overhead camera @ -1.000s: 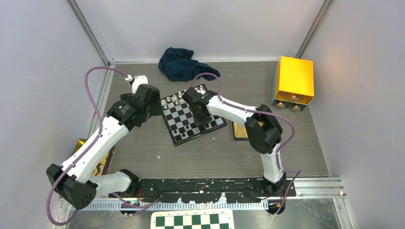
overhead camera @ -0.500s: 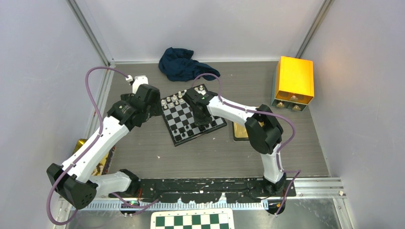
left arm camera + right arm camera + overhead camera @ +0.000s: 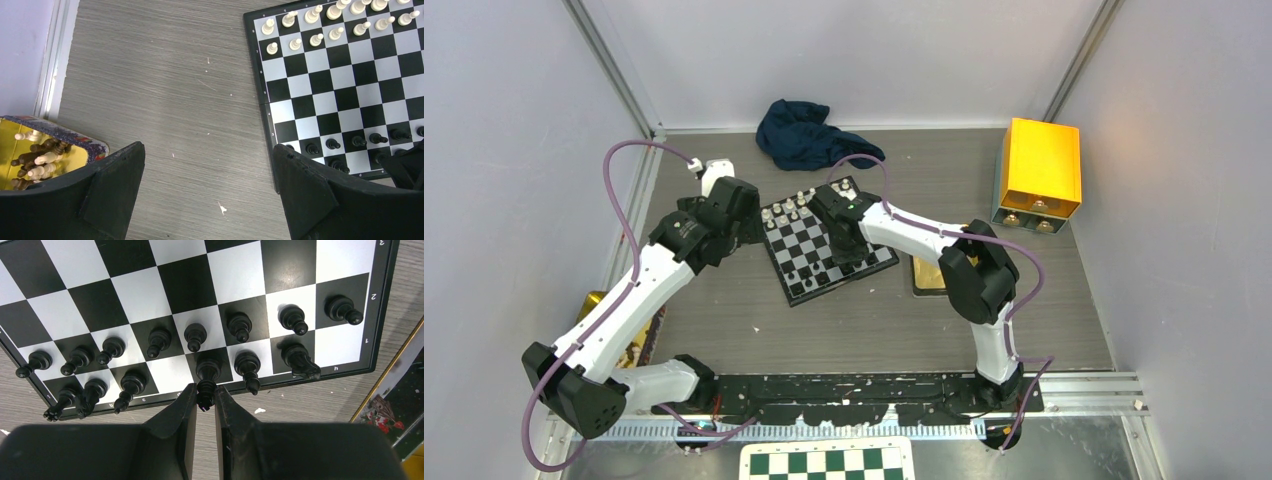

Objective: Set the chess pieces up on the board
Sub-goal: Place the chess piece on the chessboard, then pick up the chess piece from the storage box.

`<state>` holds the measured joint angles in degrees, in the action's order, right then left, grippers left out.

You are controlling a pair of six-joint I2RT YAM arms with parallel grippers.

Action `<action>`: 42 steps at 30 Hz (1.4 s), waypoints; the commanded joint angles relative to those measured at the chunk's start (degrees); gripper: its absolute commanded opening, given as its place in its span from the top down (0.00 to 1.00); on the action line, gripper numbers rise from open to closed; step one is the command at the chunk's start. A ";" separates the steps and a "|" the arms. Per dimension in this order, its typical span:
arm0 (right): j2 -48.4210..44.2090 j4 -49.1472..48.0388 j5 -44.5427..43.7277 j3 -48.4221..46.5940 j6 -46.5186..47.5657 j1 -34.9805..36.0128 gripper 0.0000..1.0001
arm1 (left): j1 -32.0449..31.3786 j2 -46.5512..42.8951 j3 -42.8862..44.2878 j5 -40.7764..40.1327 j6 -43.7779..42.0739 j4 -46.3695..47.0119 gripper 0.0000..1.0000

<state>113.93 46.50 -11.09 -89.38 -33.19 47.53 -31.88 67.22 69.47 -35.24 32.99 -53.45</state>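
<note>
The small black-and-silver board [image 3: 799, 245] lies tilted at mid-table. White pieces [image 3: 315, 25] stand in two rows on its far side, black pieces [image 3: 195, 335] in two rows on its near side. My right gripper [image 3: 205, 390] is over the board's near edge [image 3: 849, 255], shut on the top of a black piece [image 3: 207, 371] whose base is at a dark back-rank square. My left gripper [image 3: 209, 147] is open and empty above bare table left of the board [image 3: 746, 225].
A yellow tin [image 3: 35, 155] with several loose light and dark pieces lies at the left [image 3: 594, 300]. A dark blue cloth [image 3: 804, 135] lies at the back, a yellow box [image 3: 1039, 170] at the back right, and a flat tin [image 3: 927, 275] right of the board.
My right gripper has shifted slightly over the board's near rows with the black piece between its fingers. The left arm has not moved.
</note>
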 commanded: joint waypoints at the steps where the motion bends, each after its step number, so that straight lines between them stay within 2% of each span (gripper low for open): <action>1: -3.40 -0.10 -1.04 0.53 -0.83 0.30 0.98 | -0.20 -0.69 0.14 -0.02 0.76 1.42 0.00; 8: -2.98 0.00 -0.69 0.48 -0.43 0.36 0.78 | -0.20 -0.73 -0.13 -0.09 0.76 1.42 0.00; 15: -3.23 -0.26 -0.60 -0.30 0.85 0.28 0.63 | -0.20 -0.60 -0.13 -0.22 0.74 1.60 0.00; 26: -4.74 1.30 -0.87 -3.75 3.02 0.29 0.61 | -0.20 -0.64 0.40 -1.13 0.58 1.60 0.00; 35: -12.85 5.74 -4.48 -7.53 3.87 -0.20 0.61 | -0.20 0.26 0.78 -1.81 1.77 2.20 0.00; 38: -17.37 7.14 -6.80 -6.23 3.16 -2.58 0.61 | -0.20 0.73 1.08 -1.97 2.14 2.34 0.00; 42: -24.08 6.30 -8.66 0.35 1.39 -8.89 0.61 | -0.20 1.22 1.11 -2.19 2.33 2.52 0.00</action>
<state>97.47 51.90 -15.03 -93.17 -30.26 44.47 -31.88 68.16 69.17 -35.48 34.28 -53.36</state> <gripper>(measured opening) 0.386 0.996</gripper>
